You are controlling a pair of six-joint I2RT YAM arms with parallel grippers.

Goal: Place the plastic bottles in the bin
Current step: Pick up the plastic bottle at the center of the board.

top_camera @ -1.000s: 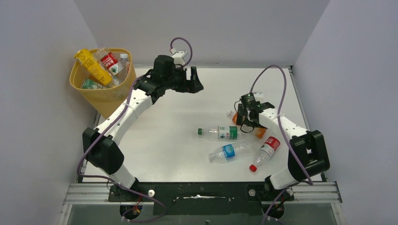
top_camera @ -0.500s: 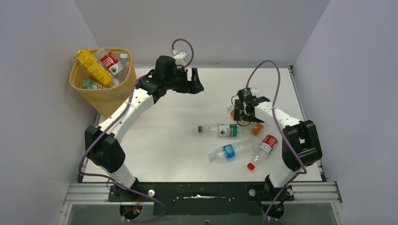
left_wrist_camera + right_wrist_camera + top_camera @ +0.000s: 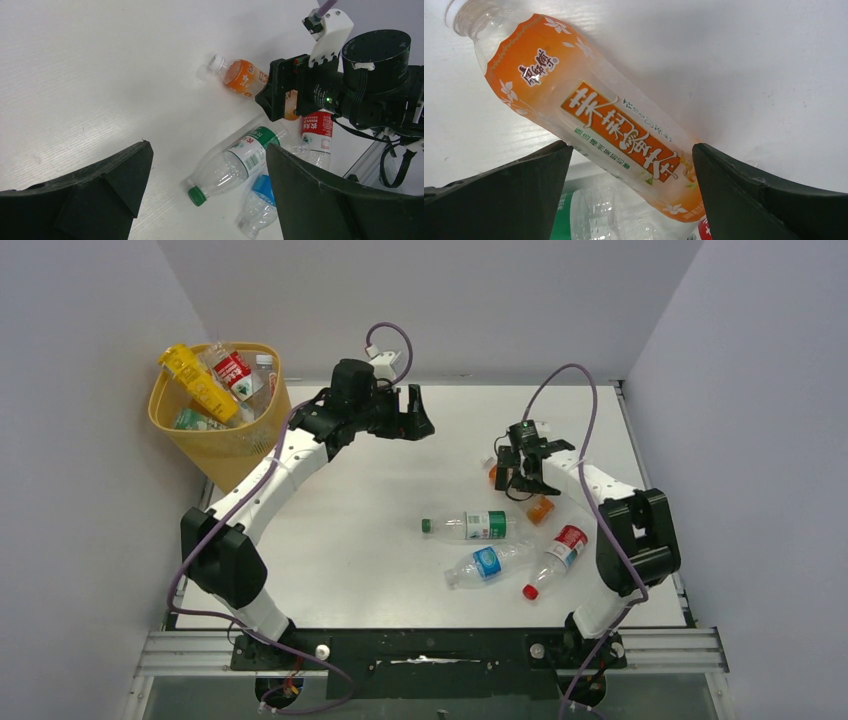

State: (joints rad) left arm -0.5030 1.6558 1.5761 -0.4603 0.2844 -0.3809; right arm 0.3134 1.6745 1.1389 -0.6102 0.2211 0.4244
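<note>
Right wrist, orange bottle (image 3: 589, 125) below claw (image 3: 631, 147), green-label bottle (image 3: 574, 215) maybe touching

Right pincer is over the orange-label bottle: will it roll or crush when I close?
The orange-label bottle looks empty, so probably light and easily squashed. Lying on its round side, it may roll if nudged off-centre.

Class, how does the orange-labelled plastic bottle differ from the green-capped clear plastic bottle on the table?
The orange-labelled plastic bottle wears an orange wrap; the green-capped clear plastic bottle has a white-and-green one. The orange-labelled bottle lies under the open right gripper; the green-capped bottle lies untouched. Both lie on their sides.
</note>
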